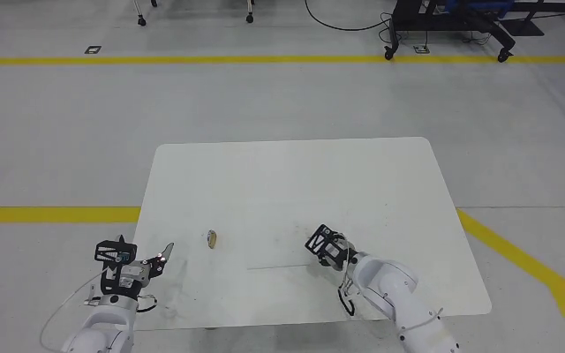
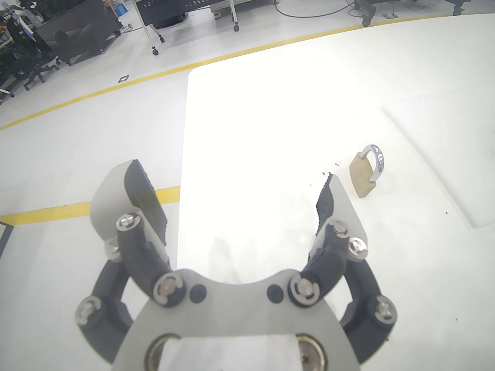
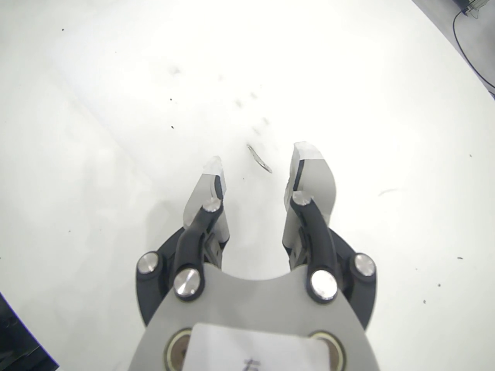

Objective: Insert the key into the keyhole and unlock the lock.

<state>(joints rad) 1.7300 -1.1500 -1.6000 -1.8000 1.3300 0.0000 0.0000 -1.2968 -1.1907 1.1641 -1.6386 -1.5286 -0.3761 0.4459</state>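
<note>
A small brass padlock (image 1: 212,238) with a silver shackle stands on the white table (image 1: 291,176), left of its middle near the front; the left wrist view shows the padlock (image 2: 364,175) standing upright. My left gripper (image 1: 141,256) hovers open at the table's front left edge, a short way left of the lock; its fingertips (image 2: 328,191) are empty. A thin silver key (image 3: 259,159) lies flat on the table. My right gripper (image 3: 259,158) is open right over it, one finger on each side; in the top view the right gripper (image 1: 324,243) sits front centre.
The table's front edge (image 1: 309,322) runs just behind both arms. A faint seam (image 1: 278,267) crosses the surface between lock and key. Yellow floor tape (image 1: 71,214) and wheeled equipment (image 1: 450,26) lie beyond the table.
</note>
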